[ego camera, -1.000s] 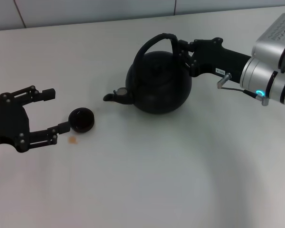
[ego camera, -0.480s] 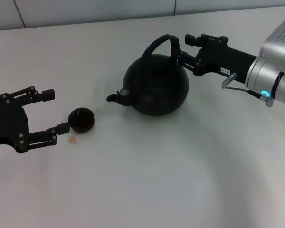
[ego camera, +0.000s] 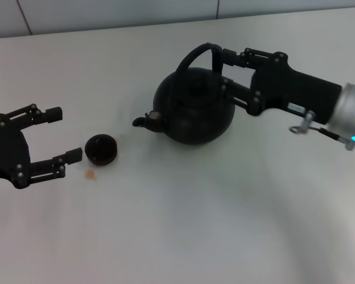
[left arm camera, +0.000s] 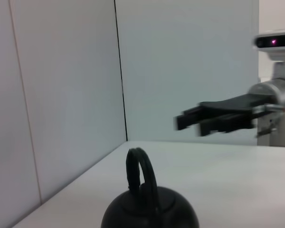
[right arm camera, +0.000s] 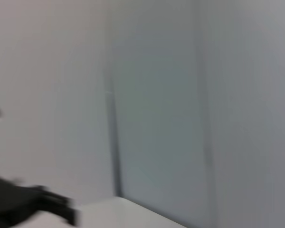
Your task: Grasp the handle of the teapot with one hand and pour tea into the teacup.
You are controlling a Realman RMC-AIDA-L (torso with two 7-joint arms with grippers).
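- teapot (ego camera: 194,106) upright on white table (ego camera: 177,225), spout toward teacup (ego camera: 100,149).
- right gripper (ego camera: 223,70) beside handle (ego camera: 196,54), jaws released, fingers apart, handle not clamped.
- left gripper (ego camera: 60,135) just beside teacup, jaws spread, holding nothing.

Bright even light, soft table shadows, right wrist view heavily blurred, left slightly

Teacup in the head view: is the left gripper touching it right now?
No. The left gripper sits open beside the teacup, with bare table showing between its fingertips and the cup.
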